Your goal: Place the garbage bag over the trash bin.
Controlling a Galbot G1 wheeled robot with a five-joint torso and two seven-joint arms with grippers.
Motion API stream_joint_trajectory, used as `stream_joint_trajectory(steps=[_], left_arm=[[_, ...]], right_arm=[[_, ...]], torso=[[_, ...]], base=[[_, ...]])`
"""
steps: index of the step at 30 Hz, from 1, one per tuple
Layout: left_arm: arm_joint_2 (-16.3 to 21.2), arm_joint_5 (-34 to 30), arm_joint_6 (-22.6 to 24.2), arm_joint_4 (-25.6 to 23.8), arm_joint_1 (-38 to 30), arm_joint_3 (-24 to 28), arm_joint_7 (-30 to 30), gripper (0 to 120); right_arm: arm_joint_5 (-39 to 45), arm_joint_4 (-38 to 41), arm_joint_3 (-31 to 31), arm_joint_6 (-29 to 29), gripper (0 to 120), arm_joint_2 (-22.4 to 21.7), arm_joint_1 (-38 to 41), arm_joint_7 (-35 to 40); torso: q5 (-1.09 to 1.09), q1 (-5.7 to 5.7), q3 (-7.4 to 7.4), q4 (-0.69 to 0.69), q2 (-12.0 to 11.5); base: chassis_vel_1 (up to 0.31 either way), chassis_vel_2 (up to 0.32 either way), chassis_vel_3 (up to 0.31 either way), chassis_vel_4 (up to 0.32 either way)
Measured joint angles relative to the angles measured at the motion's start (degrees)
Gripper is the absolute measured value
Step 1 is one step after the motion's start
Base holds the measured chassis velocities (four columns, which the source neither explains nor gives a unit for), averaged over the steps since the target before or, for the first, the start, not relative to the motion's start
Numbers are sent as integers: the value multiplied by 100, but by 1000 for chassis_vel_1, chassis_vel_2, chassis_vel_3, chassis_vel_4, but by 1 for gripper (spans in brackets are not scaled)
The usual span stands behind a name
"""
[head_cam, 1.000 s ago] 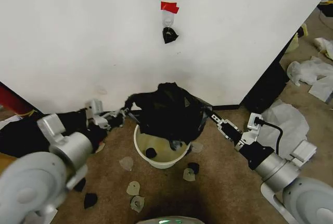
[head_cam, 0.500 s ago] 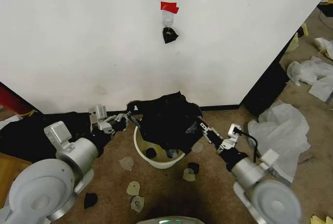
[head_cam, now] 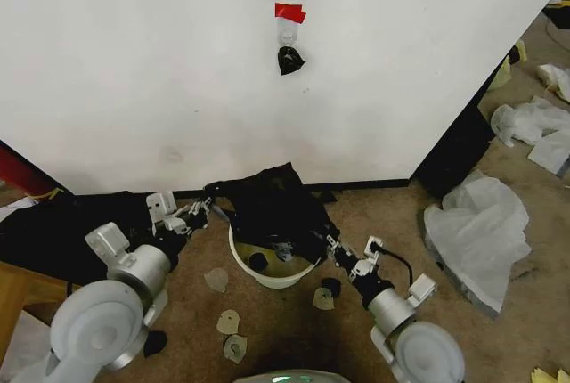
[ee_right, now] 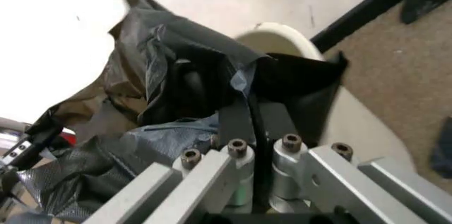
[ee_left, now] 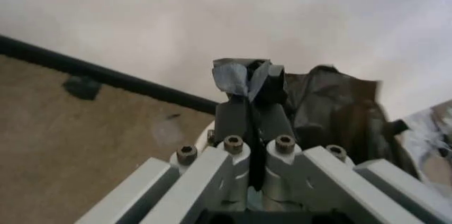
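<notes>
My left gripper point(head_cam: 210, 207) sits left of centre in the head view, its fingers pressed together on a fold of the black garbage bag point(head_cam: 272, 209); the left wrist view shows the same pinch, the two fingers point(ee_left: 249, 110) flat against each other with dark film caught at their tips and the bag point(ee_left: 332, 110) bunched just beyond; my right gripper point(head_cam: 322, 239) lies low and right of centre, likewise clamped on the bag's edge, and in the right wrist view its closed fingers point(ee_right: 240, 123) bite a crumpled sheet of the plastic point(ee_right: 177, 75); between the two grips the bag hangs spread over the far part of the trash bin point(head_cam: 254, 274), which stands on the brown carpet point(head_cam: 419, 223) at lower centre, close to the white wall point(head_cam: 178, 62); the bin's near rim and pale inside lie uncovered; its cream rim point(ee_right: 282, 33) shows behind the bag from my right wrist; small scraps point(head_cam: 229, 321) lie scattered on the carpet just in front of the bin.
</notes>
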Motion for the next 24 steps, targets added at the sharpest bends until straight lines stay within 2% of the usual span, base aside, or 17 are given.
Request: stream_joint_trajectory(steps=[9, 19, 24], left_arm=[[-329, 705, -118, -57, 512, 193, 35, 0], [-315, 1126, -148, 96, 823, 479, 82, 0], [-118, 1147, -80, -83, 1161, 335, 48, 0]], right_arm=[[-1111, 381, -71, 99, 0, -115, -491, -21], [-1580, 233, -91, 93, 0, -245, -660, -8], [-1787, 272, -238, 90, 0, -278, -933, -45]], torso=[[0, 0, 0, -1, 0], [0, 0, 0, 0, 0], [0, 0, 0, -1, 0]], base=[[0, 0, 0, 0], [0, 0, 0, 0], [0, 0, 0, 0]])
